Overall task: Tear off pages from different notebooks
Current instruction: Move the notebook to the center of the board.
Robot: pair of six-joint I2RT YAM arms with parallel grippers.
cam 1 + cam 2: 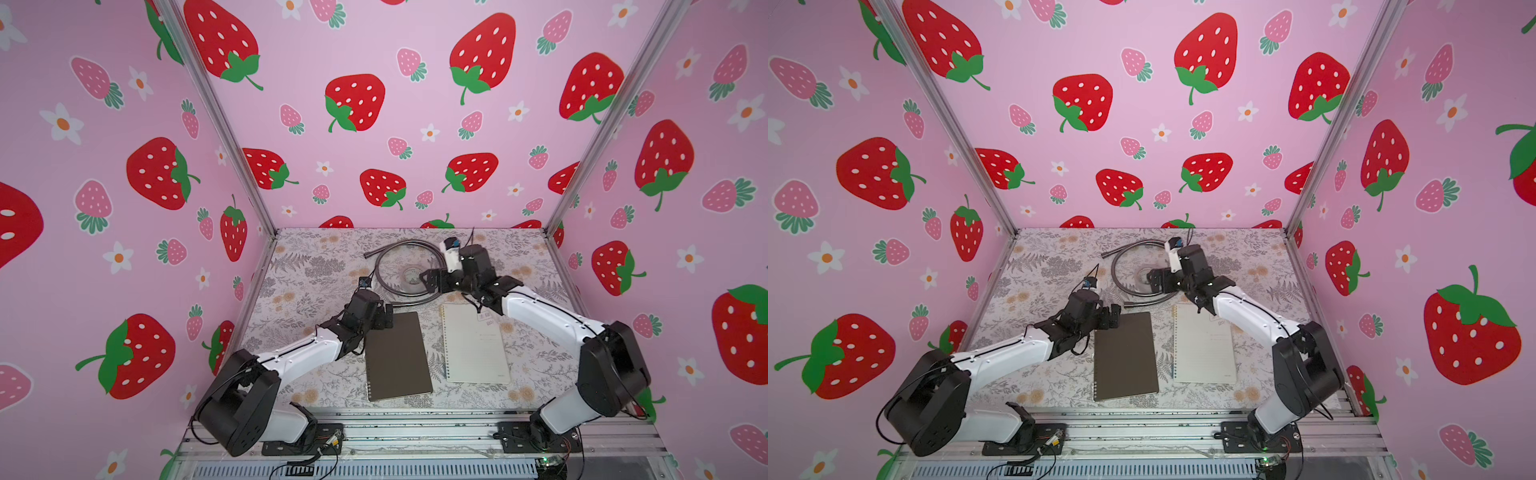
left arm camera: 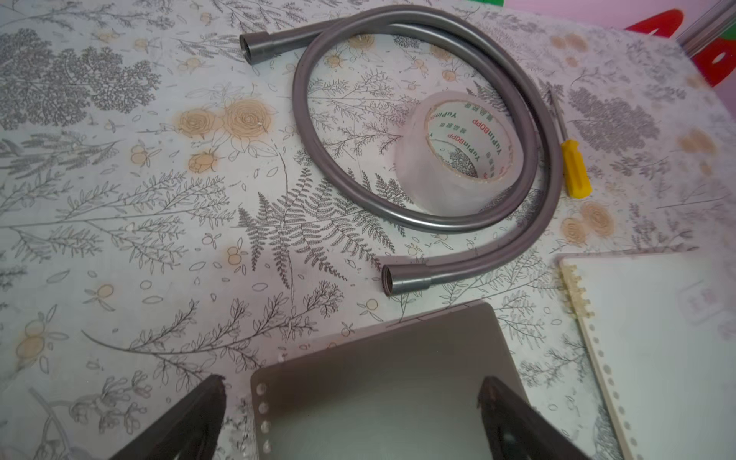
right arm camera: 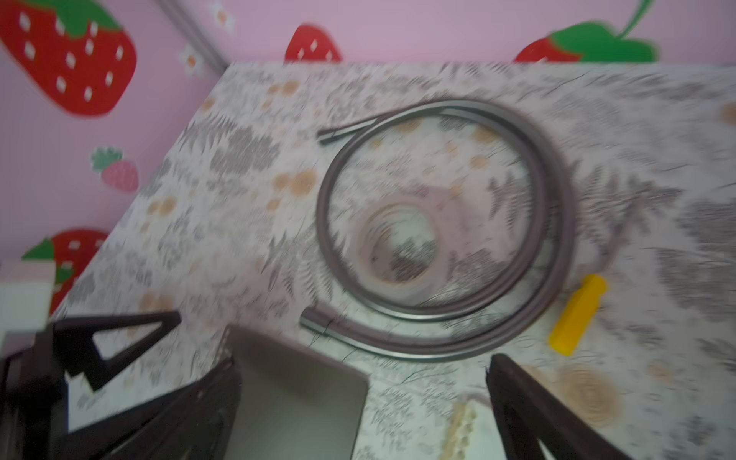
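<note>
On the table (image 1: 299,291), the dark notebook (image 1: 397,357) and whitish notebook (image 1: 473,349) lie closed; no torn page visible, so all tearing remains. Left gripper (image 2: 352,384) and right gripper (image 3: 362,366) gape wide, empty.

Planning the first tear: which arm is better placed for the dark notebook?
Left: the left gripper hangs open over a far corner of the dark notebook; the right gripper is by the hose.
</note>
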